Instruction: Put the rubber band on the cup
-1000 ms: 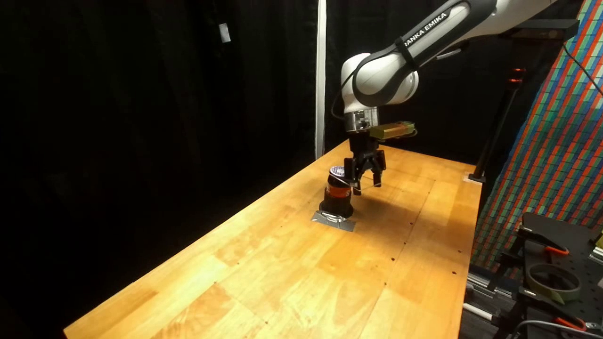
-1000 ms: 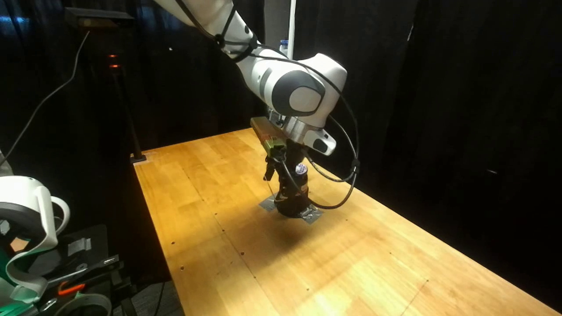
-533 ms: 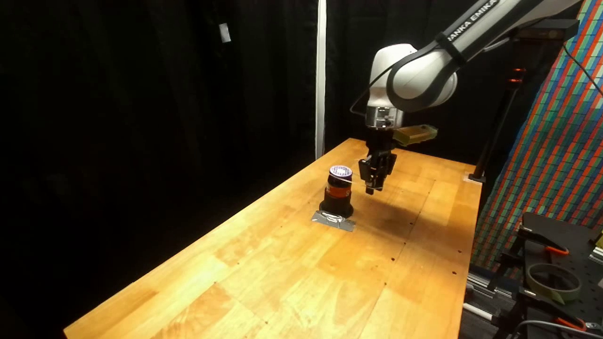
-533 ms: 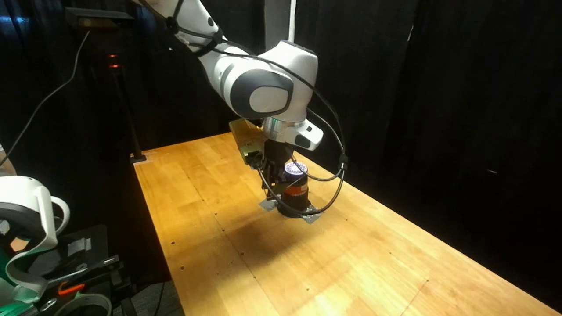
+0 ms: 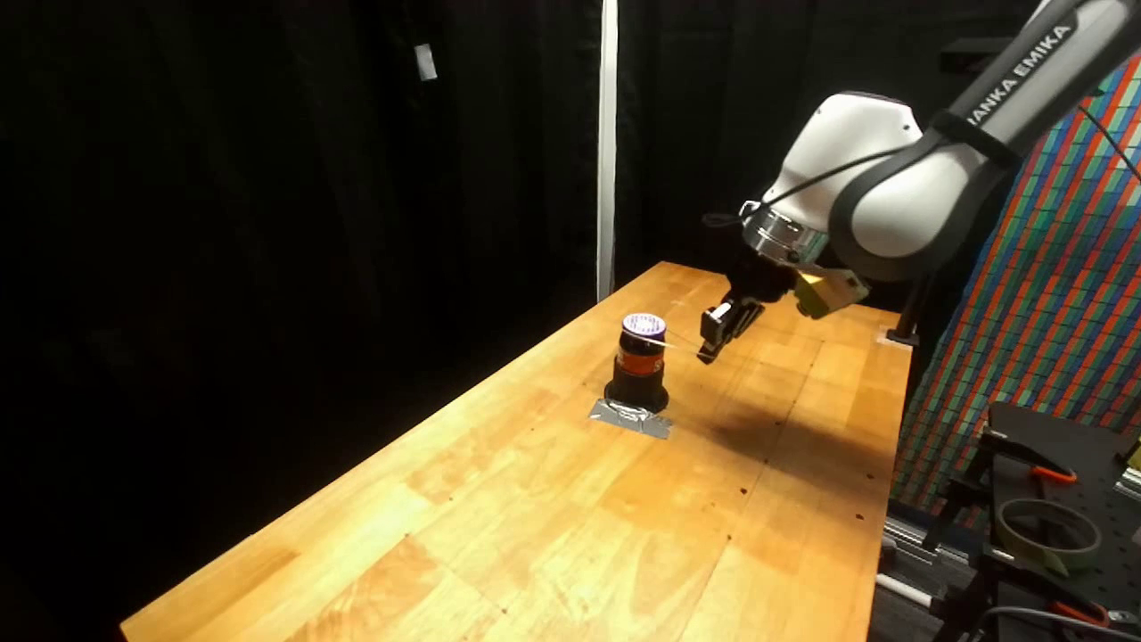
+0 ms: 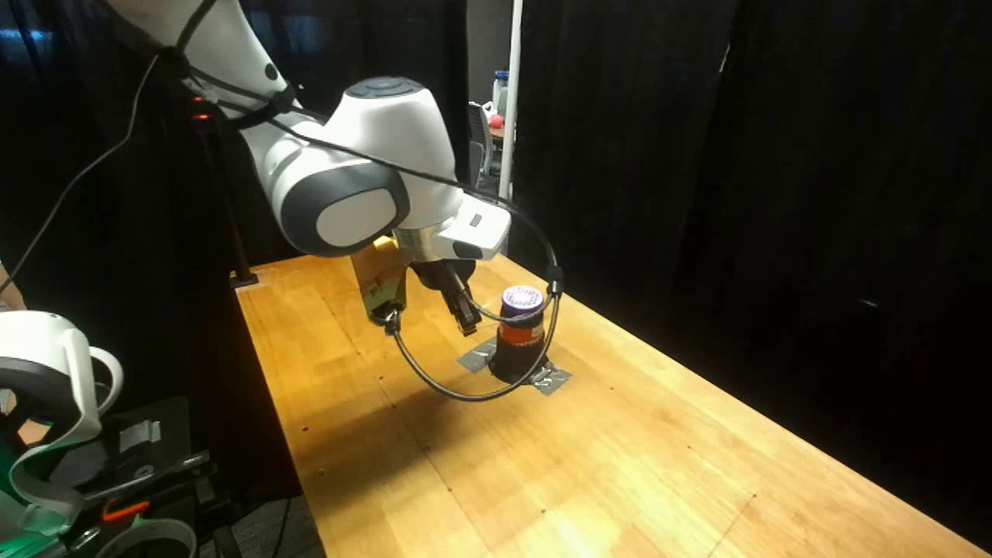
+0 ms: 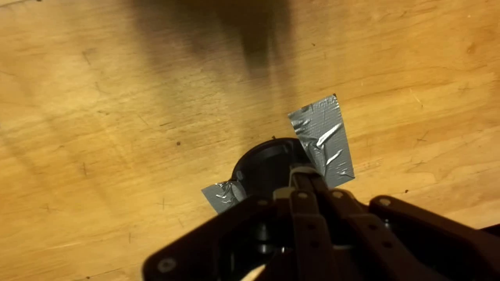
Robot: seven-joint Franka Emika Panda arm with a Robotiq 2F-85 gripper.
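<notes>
The cup (image 5: 640, 364) stands upright on the wooden table, a dark cylinder with an orange-red ring and a pale patterned top. A thin, pale rubber band (image 5: 682, 345) runs from round the cup's upper part across to my gripper (image 5: 710, 353). The gripper tilts beside the cup, apart from it, with its fingers together. In the wrist view the rubber band (image 7: 306, 170) loops round the outside of both fingertips, and nothing shows between them. Behind them is the cup's black lower part (image 7: 265, 168); the rest is hidden by the gripper.
Grey tape strips (image 5: 631, 419) hold the cup's base to the table (image 5: 570, 526). A black cable (image 6: 480, 397) loops down from the arm and crosses in front of the cup in an exterior view. A thin dark post (image 6: 225, 209) rises at a table corner. Black curtains surround the table.
The gripper's fingers have come together from standing apart. The arm has drawn away from the cup and tilted, pulling the rubber band into a narrow stretch. The cup has not moved.
</notes>
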